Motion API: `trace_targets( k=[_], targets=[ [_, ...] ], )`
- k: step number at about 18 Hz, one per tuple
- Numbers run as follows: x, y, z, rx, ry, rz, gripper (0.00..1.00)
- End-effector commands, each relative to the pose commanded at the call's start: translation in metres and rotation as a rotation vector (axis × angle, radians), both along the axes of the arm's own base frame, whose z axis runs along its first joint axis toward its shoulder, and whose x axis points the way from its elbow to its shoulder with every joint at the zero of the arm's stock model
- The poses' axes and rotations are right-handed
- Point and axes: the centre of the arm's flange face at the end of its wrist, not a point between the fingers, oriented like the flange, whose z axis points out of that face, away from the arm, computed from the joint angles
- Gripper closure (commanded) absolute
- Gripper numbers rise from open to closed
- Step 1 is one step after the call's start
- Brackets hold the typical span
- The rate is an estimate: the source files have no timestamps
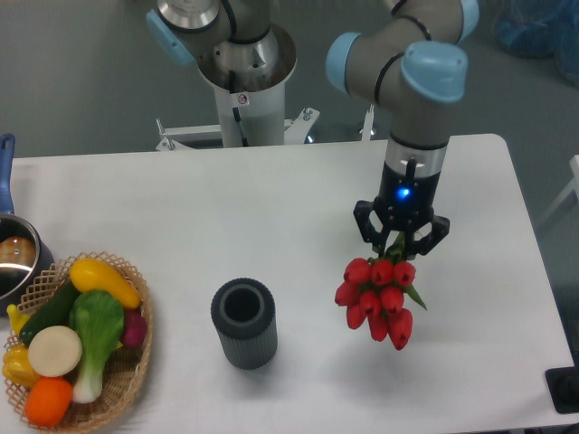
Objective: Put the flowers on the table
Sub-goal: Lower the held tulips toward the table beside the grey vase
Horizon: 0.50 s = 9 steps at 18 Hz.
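The flowers [377, 300], a bunch of red tulips with green stems, hang head-down over the right half of the white table [271, 208]. My gripper [399, 240] is directly above the blooms, shut on the green stems. The red heads spread out below the fingers; whether they touch the tabletop I cannot tell. Most of the stems are hidden by the gripper body.
A dark ribbed vase [243, 323] stands upright left of the flowers. A wicker basket [122, 384] of toy vegetables sits at the front left edge. A pot [15, 258] is at the far left. The arm's base column [242, 86] stands behind the table.
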Motion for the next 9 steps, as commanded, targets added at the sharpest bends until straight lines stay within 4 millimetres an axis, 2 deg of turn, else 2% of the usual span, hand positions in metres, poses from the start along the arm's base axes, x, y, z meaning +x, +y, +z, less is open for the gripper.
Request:
trace_targets(
  k=[5,9],
  targets=[
    [0.007,0.012,-0.027,-0.026,-0.041,-0.022,0.62],
    [0.004,0.018,-0.049,-0.037,-0.071,-0.029,0.62]
  ],
)
